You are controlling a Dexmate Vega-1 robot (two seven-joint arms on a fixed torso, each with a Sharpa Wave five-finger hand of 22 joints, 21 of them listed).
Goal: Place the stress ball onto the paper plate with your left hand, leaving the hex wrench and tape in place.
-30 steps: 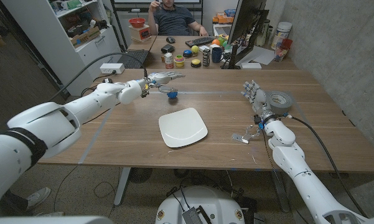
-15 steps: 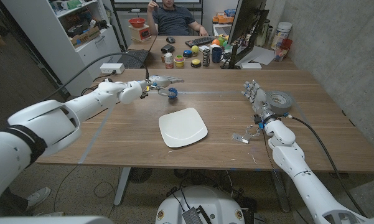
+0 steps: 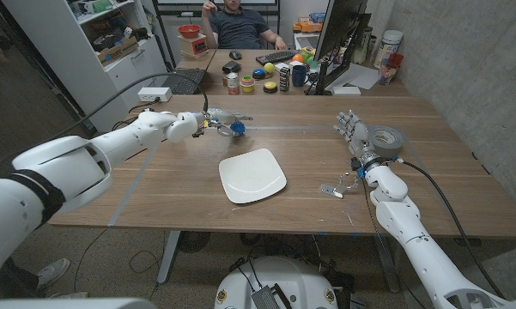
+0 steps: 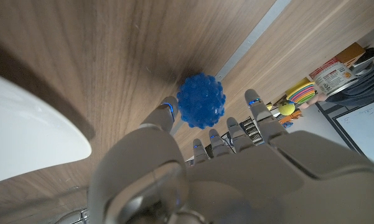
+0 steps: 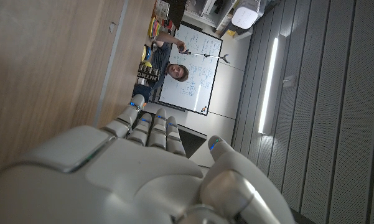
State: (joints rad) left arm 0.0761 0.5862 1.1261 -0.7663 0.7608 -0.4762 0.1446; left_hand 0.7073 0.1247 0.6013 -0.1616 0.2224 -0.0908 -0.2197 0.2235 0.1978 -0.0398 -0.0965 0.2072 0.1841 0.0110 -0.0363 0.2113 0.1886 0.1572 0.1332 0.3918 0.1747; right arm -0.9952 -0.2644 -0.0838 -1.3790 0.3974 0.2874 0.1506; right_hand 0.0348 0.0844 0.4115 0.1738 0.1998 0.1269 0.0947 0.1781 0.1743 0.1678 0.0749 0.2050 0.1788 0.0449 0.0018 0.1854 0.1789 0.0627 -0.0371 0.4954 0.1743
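So the stress ball (image 3: 237, 129) sits upper-middle of the head view, just above the paper plate (image 3: 252, 175). Left hand (image 3: 216, 119) fingers are spread around it, not closed yet. Looks squishy, light and nubby, so I'd wrap it round the middle, gently

We see bare table (image 3: 154, 184) between the blue ball (image 3: 237, 129) and the plate (image 3: 252, 175); tape (image 3: 386, 138) and wrench (image 3: 333, 188) sit to the right.
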